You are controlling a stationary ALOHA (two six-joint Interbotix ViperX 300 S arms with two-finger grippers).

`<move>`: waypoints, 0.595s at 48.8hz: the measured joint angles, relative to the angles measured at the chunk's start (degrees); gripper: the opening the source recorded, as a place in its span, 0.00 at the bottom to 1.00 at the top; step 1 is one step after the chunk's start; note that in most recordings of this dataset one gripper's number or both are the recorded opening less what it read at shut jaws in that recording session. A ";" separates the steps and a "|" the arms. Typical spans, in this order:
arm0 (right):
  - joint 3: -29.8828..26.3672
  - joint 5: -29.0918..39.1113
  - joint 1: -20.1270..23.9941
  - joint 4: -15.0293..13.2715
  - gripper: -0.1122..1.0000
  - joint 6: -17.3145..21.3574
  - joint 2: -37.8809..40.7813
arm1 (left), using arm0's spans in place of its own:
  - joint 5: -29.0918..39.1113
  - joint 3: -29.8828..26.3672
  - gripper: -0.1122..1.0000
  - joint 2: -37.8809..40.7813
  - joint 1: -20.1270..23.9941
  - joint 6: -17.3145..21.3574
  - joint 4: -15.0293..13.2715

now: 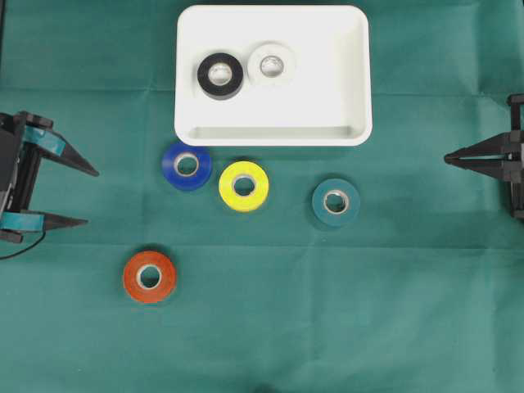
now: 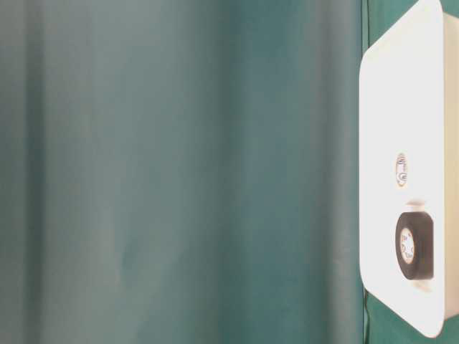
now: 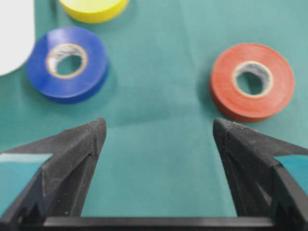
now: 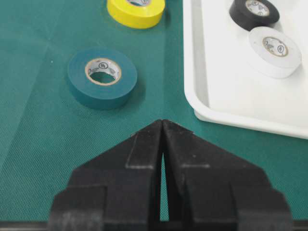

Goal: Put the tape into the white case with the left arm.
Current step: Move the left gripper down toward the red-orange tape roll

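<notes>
1. The worktop [image 1: 344,327] is covered edge to edge with a green cloth, creased in faint lines.
2. The white case [image 1: 352,74] lies at the far middle of the worktop, its long side across the overhead view. The table-level view shows it only at the right edge, washed out by glare, so little can be read there beyond two rolls inside.
3. The left end effector [image 1: 92,197] sits at the left edge in the overhead view, its two teal-banded fingers spread wide with nothing between them. In its wrist view the blue and orange rolls lie ahead of the tips, well apart from them.
4. The right end effector [image 1: 447,158] sits at the right edge, its plain black fingers pressed together to a point, gripping nothing.
5. Two tapes already lie flat in the case, just beside each other in its upper left part: a black roll [image 1: 219,75] and a white roll [image 1: 272,63].
6. Four tapes lie flat on the cloth outside the case. The blue roll [image 1: 187,165] and yellow roll [image 1: 244,186] are near the case's front rim, the teal roll [image 1: 336,201] is to their right, and the orange roll [image 1: 149,277] is nearest the front left.
</notes>
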 measured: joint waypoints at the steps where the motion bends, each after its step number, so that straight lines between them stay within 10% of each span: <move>1: 0.00 0.00 0.00 0.09 0.02 0.09 0.00 | 0.09 0.00 0.91 0.18 -0.35 -0.44 0.00; 29: 0.35 -0.62 0.00 0.00 0.02 0.09 0.00 | 0.18 -1.32 0.91 5.10 -4.04 -2.99 -0.09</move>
